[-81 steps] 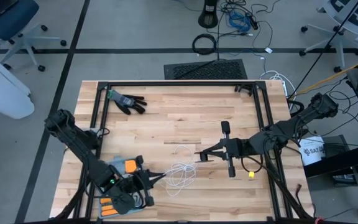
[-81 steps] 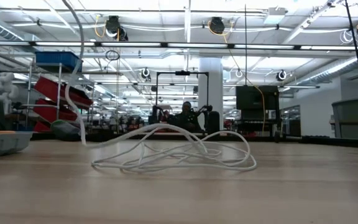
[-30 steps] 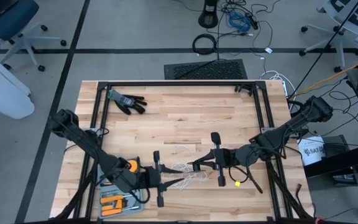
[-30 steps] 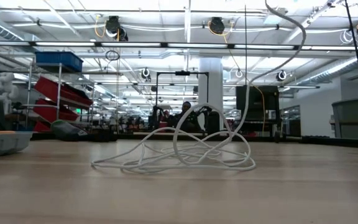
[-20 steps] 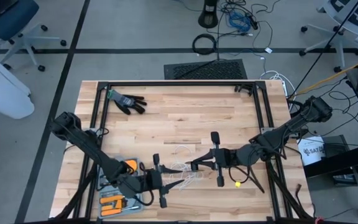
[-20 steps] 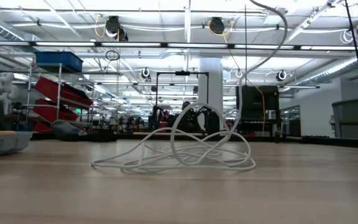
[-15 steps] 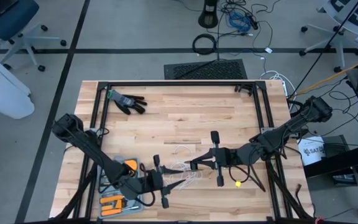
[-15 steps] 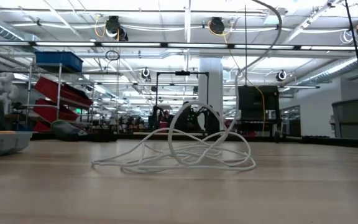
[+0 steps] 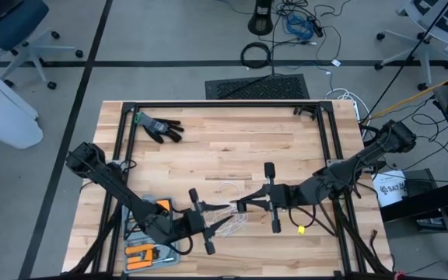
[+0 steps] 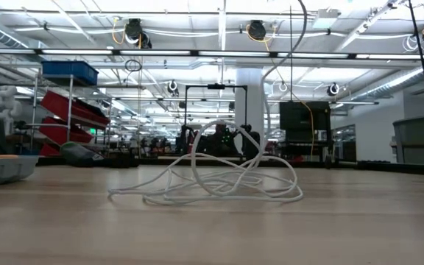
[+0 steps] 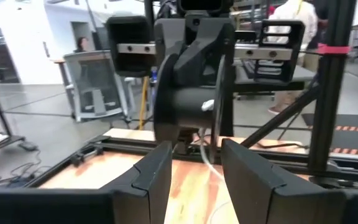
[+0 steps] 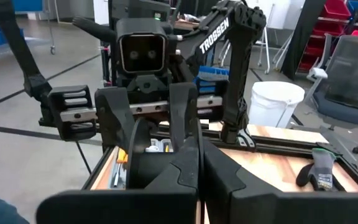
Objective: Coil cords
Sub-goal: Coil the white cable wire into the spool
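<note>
**Both pincers nose to nose over the cord**

I see the thin white cord (image 9: 228,220) lying in loose loops on the wooden surface (image 9: 224,155), near its front edge and about midway across. From table height the cord (image 10: 212,180) shows as a low tangle with one loop standing upright, and one strand rises out of the top of that view.

My left pincer (image 9: 225,224) sits at the left side of the loops, fingers spread; in its wrist view the two dark fingers (image 11: 151,177) stand apart with nothing between them, and a white strand (image 11: 205,146) hangs just ahead.

My right pincer (image 9: 236,207) faces it from the right, fingers pressed together (image 12: 194,174). The strand hangs from its tip, so it pinches the cord.

A black glove (image 9: 159,127) lies at the far left corner of the surface. A tray (image 9: 148,247) with orange tools sits at the front left.
</note>
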